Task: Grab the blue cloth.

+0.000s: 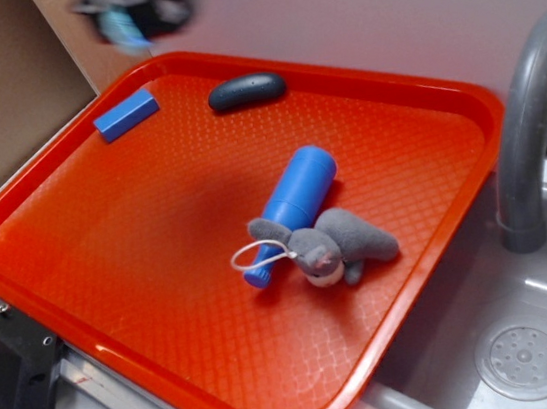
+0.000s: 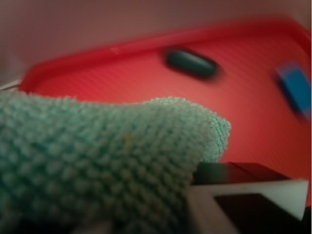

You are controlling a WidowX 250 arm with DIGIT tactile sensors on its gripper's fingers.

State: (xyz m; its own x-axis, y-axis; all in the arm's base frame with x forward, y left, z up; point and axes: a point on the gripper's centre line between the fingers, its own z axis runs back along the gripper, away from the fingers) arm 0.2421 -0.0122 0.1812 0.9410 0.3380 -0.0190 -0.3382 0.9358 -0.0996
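The blue cloth (image 2: 97, 156), a pale blue-green terry rag, fills the lower left of the wrist view, right against the camera. It bunches next to one gripper finger (image 2: 243, 204). In the exterior view my gripper (image 1: 141, 0) is a dark blur high above the far left corner of the red tray (image 1: 162, 280). A scrap of the cloth (image 1: 119, 28) hangs from it, clear of the tray. The gripper is shut on the cloth.
On the tray lie a blue cylinder (image 1: 298, 196), a grey plush mouse (image 1: 335, 247) against it, a blue block (image 1: 126, 114) and a dark oval object (image 1: 247, 91). A grey faucet (image 1: 531, 130) and sink (image 1: 525, 353) are at the right. Cardboard stands at the left.
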